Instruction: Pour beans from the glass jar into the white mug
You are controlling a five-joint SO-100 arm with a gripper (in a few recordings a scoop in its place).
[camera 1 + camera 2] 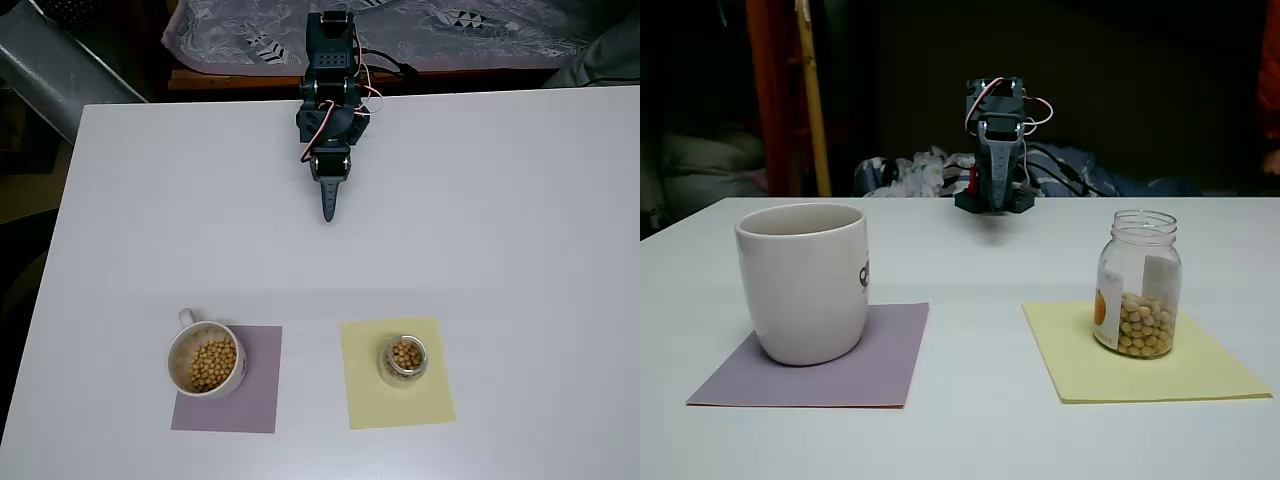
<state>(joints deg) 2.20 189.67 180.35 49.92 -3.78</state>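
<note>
While the arm sits far back, the two cups stand up front on the white surface (500, 220). Nearest in the fixed view, the white mug (803, 283) stands upright on a purple mat (830, 360), at the left of that view. Seen from above, the mug (205, 359) has a pile of tan beans (213, 365) inside, and its small handle points to the back left. A dark mark shows on its side in the fixed view.

Well apart from it, to the right, the glass jar (1138, 284) stands upright on a yellow mat (1150, 368). It has no lid, and more beans (1144, 325) fill its bottom part — about a third of it. An orange and pale label is on its side. From above, the jar (403, 360) sits near the middle of the yellow mat (397, 372).

Far behind both, at the back edge of the surface, the dark arm is folded up. Its fingers (329, 203) point toward the front and look pressed together into one tip — they grasp nothing and are well apart from the jar and mug.
</note>
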